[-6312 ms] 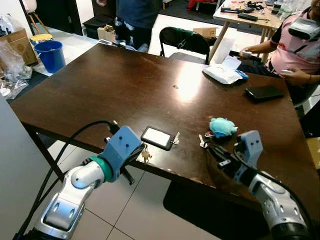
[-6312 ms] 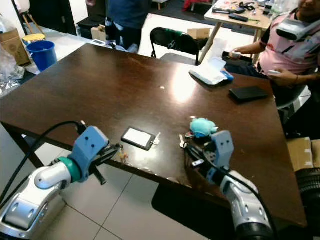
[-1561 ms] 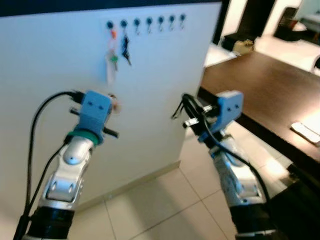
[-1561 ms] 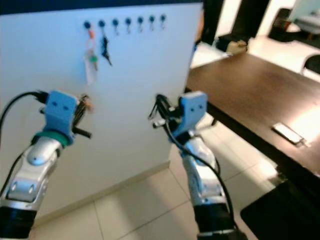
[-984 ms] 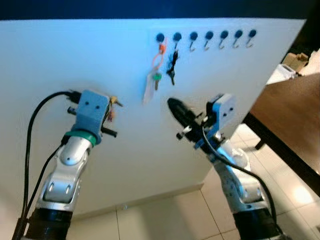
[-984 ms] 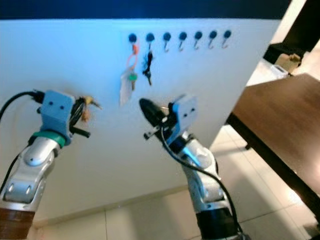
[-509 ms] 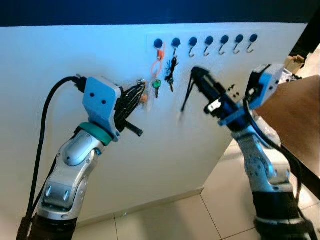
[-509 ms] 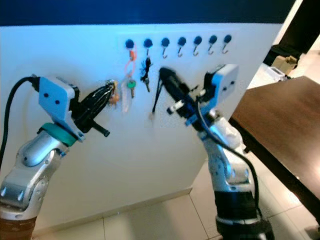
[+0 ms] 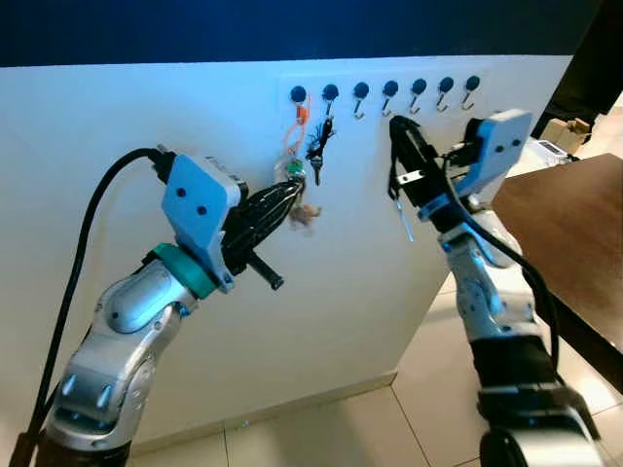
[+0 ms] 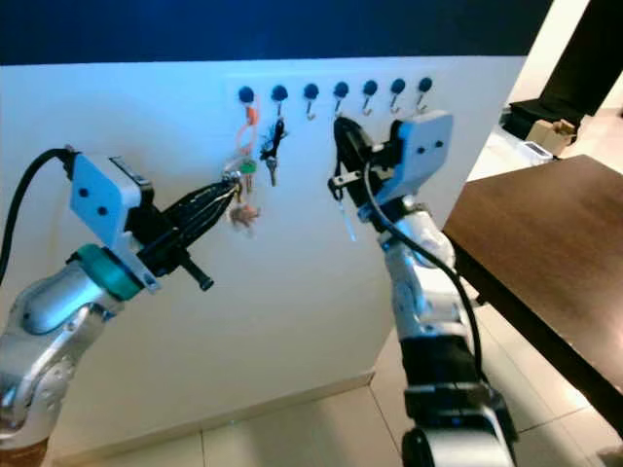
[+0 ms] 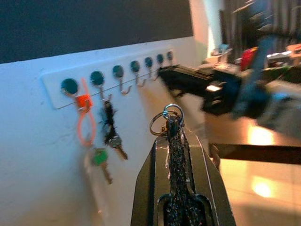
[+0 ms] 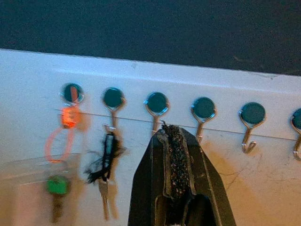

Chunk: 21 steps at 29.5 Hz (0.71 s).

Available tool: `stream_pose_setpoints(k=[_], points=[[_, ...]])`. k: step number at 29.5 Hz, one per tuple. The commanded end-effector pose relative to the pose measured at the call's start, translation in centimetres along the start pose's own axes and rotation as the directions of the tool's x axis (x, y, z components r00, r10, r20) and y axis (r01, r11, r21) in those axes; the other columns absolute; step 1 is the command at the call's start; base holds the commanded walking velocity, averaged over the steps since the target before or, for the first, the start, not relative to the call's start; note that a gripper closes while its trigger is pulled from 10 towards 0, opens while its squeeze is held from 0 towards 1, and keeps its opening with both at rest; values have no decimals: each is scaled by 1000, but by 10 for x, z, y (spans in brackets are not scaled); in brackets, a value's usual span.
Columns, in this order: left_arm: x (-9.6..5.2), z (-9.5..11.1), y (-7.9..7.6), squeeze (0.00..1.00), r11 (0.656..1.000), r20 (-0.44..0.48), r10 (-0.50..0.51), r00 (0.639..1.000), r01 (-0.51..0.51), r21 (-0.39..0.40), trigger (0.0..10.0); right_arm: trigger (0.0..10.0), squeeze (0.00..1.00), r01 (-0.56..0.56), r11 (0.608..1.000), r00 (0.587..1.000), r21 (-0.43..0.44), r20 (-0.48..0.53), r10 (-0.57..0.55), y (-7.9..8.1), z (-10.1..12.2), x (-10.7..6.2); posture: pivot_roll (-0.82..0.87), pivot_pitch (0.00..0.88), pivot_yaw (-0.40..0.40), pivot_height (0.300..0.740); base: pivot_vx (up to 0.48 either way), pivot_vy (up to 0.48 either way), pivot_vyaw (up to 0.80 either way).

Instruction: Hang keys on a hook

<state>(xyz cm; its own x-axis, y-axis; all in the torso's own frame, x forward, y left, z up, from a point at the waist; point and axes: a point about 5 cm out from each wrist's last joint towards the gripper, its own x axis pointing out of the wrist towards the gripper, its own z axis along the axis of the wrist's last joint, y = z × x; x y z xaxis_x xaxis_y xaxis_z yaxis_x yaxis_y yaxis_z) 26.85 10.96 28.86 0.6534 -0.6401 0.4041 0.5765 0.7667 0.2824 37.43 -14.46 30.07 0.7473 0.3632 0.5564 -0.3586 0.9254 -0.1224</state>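
Head views: both arms are up at the white wall panel [image 9: 195, 117] and its row of hooks [image 9: 389, 91]. Against half a second ago, the left claw [image 9: 292, 195] has pushed in until its shut tips, pinching a small key bunch [image 9: 304, 212], sit just under the orange-looped key set [image 9: 294, 146] already hanging from the hook at the row's 9 o'clock end. The right claw [image 9: 399, 136] has risen to just below the middle hooks, its fingers pressed together on a thin dark cord whose key [image 9: 404, 222] dangles at 6 o'clock beneath it. Judgement: transport is over and each arm is lining up a ring with a hook; nothing new is hung yet. The dark tabletop [image 9: 565, 233] lies at 3 o'clock.

Left wrist view: the closed left claw [image 11: 173, 141] shows silver key rings [image 11: 165, 120] standing up from its tips, with the black key bunch [image 11: 112, 134] on the second hook at 10 o'clock of them.

Right wrist view: the right claw [image 12: 175, 141] is clamped shut, its tip just under the third hook [image 12: 156, 110], which is free.

No brand, label or writing can be read anywhere.
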Motion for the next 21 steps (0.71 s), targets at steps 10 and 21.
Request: stream_pose_setpoints(k=[10,21], points=[[7,13,-6,0,998,45,-50,998,52,-44,10000,10000,0,70,997,998,-39,4,-70,-5,-2,10,101,91,51,740,0,0,0],[9,22,-6,0,993,69,-6,998,14,-116,10000,10000,0,134,989,991,-64,28,-133,0,-3,30,123,112,58,740,0,0,0]])
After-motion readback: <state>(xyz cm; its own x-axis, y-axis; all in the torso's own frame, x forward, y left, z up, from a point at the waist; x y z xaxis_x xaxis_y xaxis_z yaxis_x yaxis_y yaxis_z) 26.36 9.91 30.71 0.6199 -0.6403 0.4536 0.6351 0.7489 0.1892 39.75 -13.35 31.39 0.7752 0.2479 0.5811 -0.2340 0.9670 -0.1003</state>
